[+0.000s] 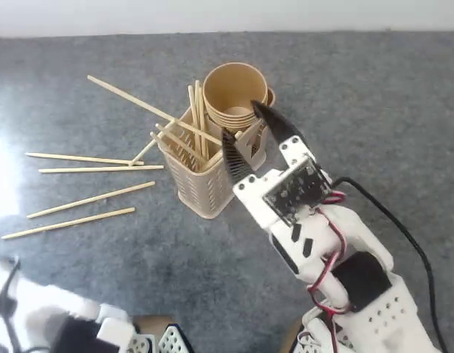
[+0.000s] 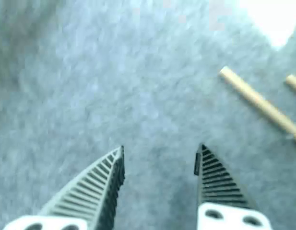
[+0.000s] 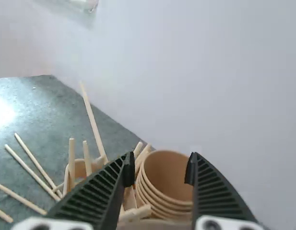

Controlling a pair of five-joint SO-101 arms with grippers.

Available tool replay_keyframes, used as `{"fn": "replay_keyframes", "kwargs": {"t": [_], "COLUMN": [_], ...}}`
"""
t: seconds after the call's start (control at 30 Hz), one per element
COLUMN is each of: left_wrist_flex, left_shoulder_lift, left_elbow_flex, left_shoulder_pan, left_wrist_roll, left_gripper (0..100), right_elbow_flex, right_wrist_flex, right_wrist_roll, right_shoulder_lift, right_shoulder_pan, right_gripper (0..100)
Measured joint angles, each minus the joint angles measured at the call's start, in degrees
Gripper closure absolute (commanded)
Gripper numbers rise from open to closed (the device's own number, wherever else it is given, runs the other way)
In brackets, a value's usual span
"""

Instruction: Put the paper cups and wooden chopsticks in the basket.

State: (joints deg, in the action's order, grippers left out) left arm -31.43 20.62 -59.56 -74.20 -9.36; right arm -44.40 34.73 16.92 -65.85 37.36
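My right fingers hang partly open over the rim of the basket, gripping nothing. They are just beside the paper cups, which sit nested in one stack at one end of it. I judge the nesting is there to leave room for the rest. Several wooden chopsticks stand on end in the other part, held upright by the basket's walls, and one long chopstick leans out across the rim. Four loose chopsticks lie flat on the gray tabletop, apart from the basket — on my left arm's side, so I'd say they are that arm's work. My left fingers are parted and empty, low over the tabletop, with a chopstick end near. I can make out no label or writing on cups or basket.
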Motion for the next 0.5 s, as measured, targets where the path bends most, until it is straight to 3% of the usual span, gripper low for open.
{"fn": "replay_keyframes", "kwargs": {"t": [0.17, 0.3, 0.5], "left_wrist_flex": [-12.75, -22.15, -31.30], "left_shoulder_lift": [0.00, 0.00, 0.00], "left_elbow_flex": [10.81, 18.37, 31.38], "left_shoulder_pan": [14.68, 26.55, 45.01], "left_wrist_roll": [0.00, 0.00, 4.57], "left_gripper": [77, 77, 77], "right_elbow_flex": [0.00, 0.00, 0.00], "right_wrist_flex": [8.62, 15.21, 22.51], "right_wrist_roll": [0.00, 0.00, 0.00], "right_shoulder_lift": [-1.85, -3.34, -3.60], "right_shoulder_pan": [-6.24, -11.78, -16.09], "right_gripper": [82.4, 99.5, 98.7]}}
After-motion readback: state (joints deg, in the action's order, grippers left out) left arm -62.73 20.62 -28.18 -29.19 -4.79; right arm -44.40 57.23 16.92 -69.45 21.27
